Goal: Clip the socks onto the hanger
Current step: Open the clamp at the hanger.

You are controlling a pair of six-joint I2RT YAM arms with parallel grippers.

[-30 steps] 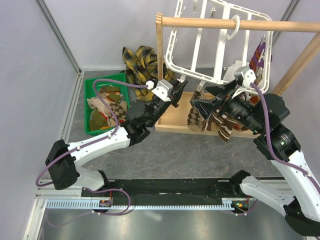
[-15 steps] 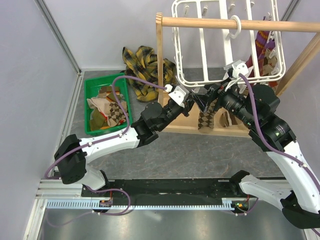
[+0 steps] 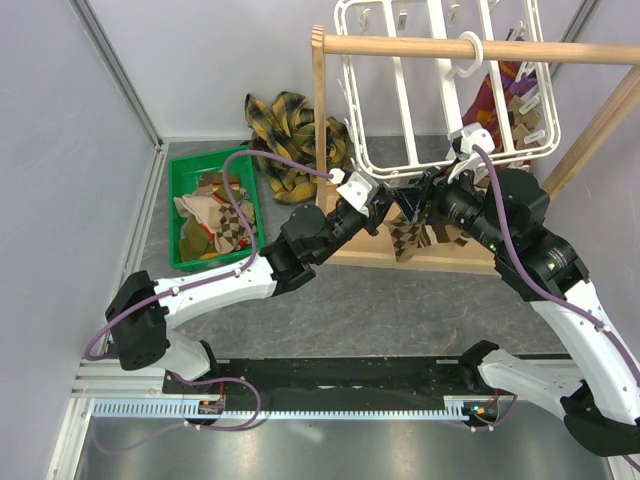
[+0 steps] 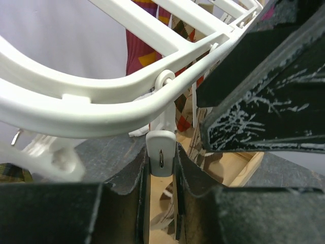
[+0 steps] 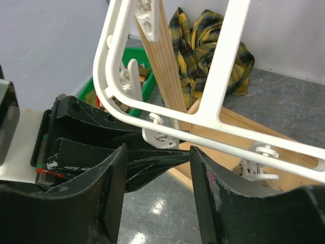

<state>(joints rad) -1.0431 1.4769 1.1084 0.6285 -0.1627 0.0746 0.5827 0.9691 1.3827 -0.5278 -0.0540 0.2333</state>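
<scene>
The white grid hanger (image 3: 440,100) hangs by its hook from the wooden rod. My left gripper (image 3: 385,203) is under the hanger's near edge. In the left wrist view its jaws (image 4: 161,175) are shut on a small white clip (image 4: 161,152) dangling from the frame (image 4: 101,109). My right gripper (image 3: 418,193) is right beside it, open and empty; in the right wrist view (image 5: 156,175) the left fingers and that clip (image 5: 161,137) lie between its jaws. A brown argyle sock (image 3: 405,238) hangs just below both grippers. More socks (image 3: 520,95) hang at the hanger's far right.
A green bin (image 3: 182,170) with several socks stands at the left. A yellow-and-black plaid cloth (image 3: 290,125) lies behind it. The wooden rack's post (image 3: 320,130), rod (image 3: 560,52) and tray (image 3: 345,245) surround the hanger. Grey walls close the left and back.
My left gripper has moved right and down to the clip on the hanger's near edge and closed on it. My right gripper has stayed beside it. The hanger has swung level.
</scene>
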